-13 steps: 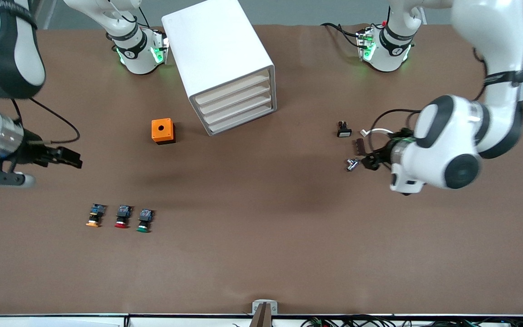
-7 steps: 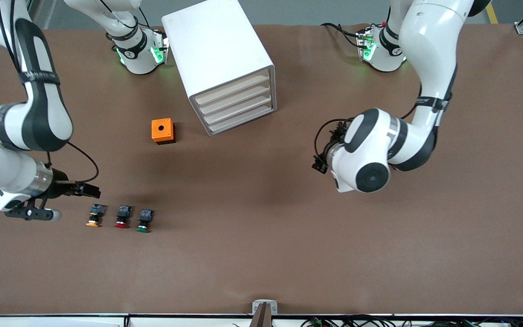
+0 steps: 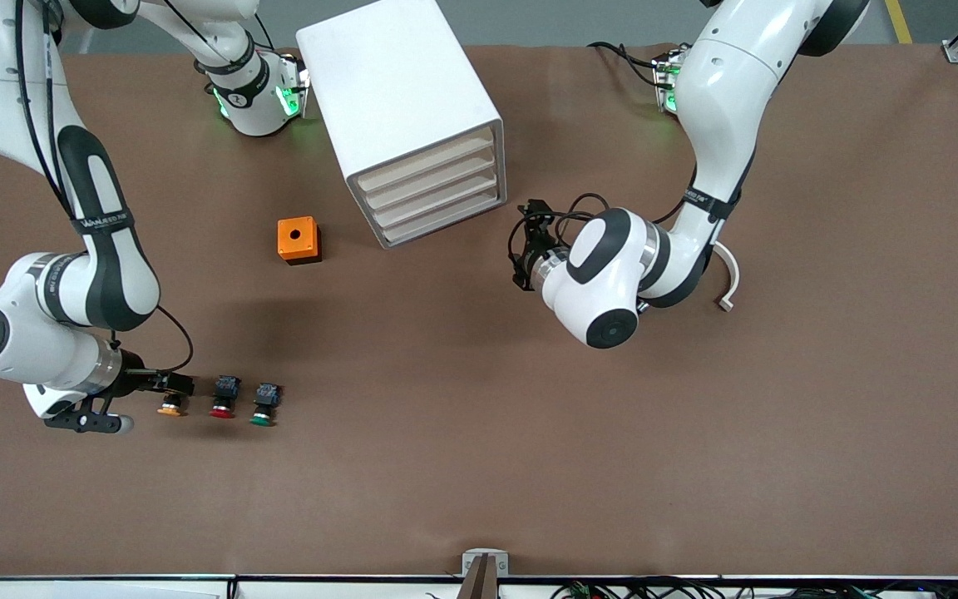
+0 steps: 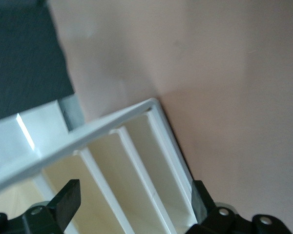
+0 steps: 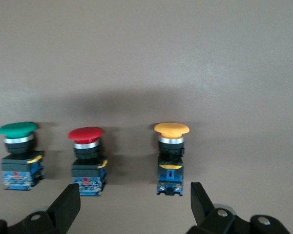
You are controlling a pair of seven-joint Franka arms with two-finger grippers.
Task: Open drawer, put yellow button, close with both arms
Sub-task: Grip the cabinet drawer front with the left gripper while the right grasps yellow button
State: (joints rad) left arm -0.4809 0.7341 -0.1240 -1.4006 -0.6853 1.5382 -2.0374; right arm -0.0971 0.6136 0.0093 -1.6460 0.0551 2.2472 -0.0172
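Note:
The white cabinet (image 3: 400, 100) stands at the back middle with all four drawers shut; the drawer (image 3: 427, 160) is the uppermost. My left gripper (image 3: 527, 243) is open, well above the table beside the cabinet's front corner at the left arm's end. In the left wrist view the beige drawer fronts (image 4: 136, 165) fill the space between the open fingers, with my left gripper (image 4: 134, 200) near them. The yellow button (image 3: 168, 408) lies in a row with a red-capped one (image 3: 223, 398) and a green-capped one (image 3: 264, 404). My right gripper (image 3: 173, 384) is open well above it; the button (image 5: 171, 156) shows ahead of my right gripper (image 5: 134, 209).
An orange box with a round hole (image 3: 298, 240) sits near the cabinet toward the right arm's end. A white curved part (image 3: 728, 283) lies by the left arm. The red (image 5: 87, 156) and green (image 5: 19, 156) buttons lie beside the yellow one.
The right gripper has come down from the table's edge to well above the yellow button. The left gripper has swung across the table to the cabinet's front corner.

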